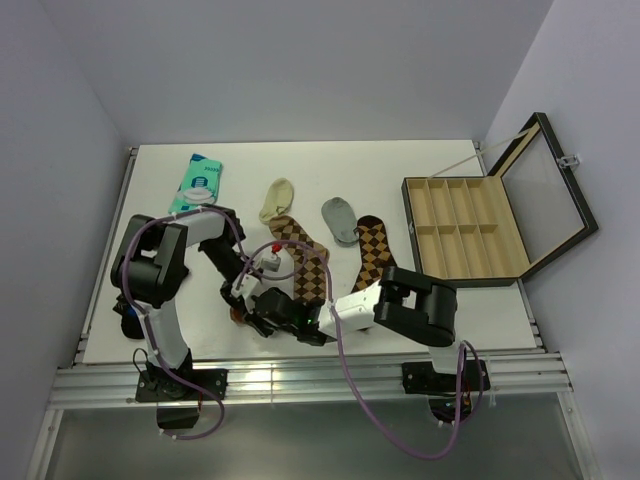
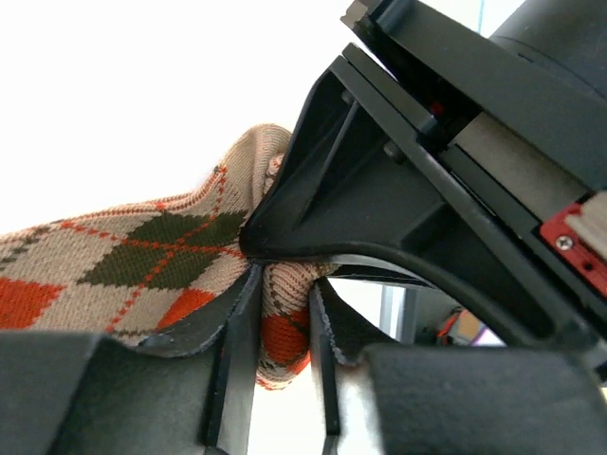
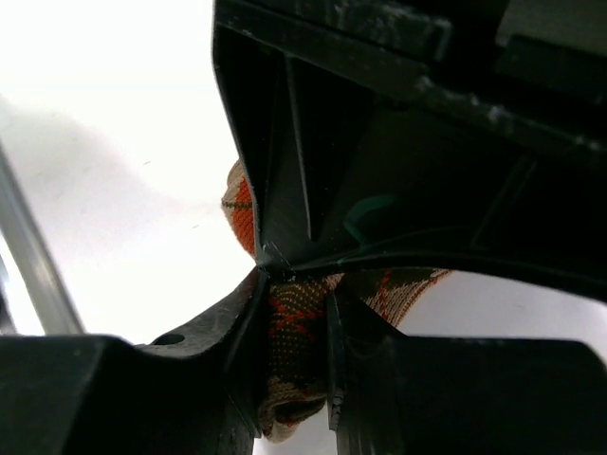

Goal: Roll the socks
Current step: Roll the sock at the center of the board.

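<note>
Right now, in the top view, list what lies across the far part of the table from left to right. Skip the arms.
teal packet → tan diamond sock with a cream toe → grey sock toe → dark brown diamond sock → open wooden box

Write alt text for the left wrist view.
A fold of a tan argyle sock with red-orange diamonds is pinched between the black fingers of the left gripper at the bottom of the frame. The sock stretches left over a white table, and black hardware of the right arm fills the upper right.
</note>
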Tool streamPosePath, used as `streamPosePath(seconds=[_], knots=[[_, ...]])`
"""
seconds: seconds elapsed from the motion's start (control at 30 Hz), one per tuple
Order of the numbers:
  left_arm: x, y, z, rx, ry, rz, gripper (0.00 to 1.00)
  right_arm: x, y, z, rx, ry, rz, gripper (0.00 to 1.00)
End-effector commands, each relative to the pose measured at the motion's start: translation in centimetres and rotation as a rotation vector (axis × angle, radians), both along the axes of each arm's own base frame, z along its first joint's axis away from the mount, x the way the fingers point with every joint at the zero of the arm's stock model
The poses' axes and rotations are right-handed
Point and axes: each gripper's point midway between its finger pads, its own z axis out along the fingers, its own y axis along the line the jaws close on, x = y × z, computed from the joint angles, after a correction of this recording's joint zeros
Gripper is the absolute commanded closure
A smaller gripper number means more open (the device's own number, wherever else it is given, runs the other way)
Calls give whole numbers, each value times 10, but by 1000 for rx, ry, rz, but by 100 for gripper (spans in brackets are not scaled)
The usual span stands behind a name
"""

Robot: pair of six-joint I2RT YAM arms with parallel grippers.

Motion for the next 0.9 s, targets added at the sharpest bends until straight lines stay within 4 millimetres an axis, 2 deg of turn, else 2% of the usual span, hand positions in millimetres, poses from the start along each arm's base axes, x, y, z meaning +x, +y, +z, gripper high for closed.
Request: streamPosePath(seconds=[0.0, 0.23, 0.5, 0.53, 0.63, 0.67, 0.8, 0.87], knots=[[13, -22, 33, -95, -29, 65, 70, 8, -28, -35, -131, -6, -79, 100], [35, -14, 49, -127, -79, 132, 67, 6, -44, -35, -146, 5, -108, 100], [62, 0, 51, -112, -176, 249, 67, -8, -50, -42, -212, 88, -72, 100], [72, 2, 52, -123, -244, 266, 67, -10, -50, -42, -216, 100, -65, 100], [81, 14, 58, -110, -331, 339, 67, -15, -51, -41, -227, 180, -41, 100], [95, 17, 58, -100, -389, 382, 67, -16, -54, -42, -239, 204, -42, 100], [110, 34, 67, -108, -514, 480, 67, -12, -61, -42, -257, 338, -45, 100], [117, 40, 79, -120, -598, 516, 67, -13, -64, -40, -277, 422, -29, 100]])
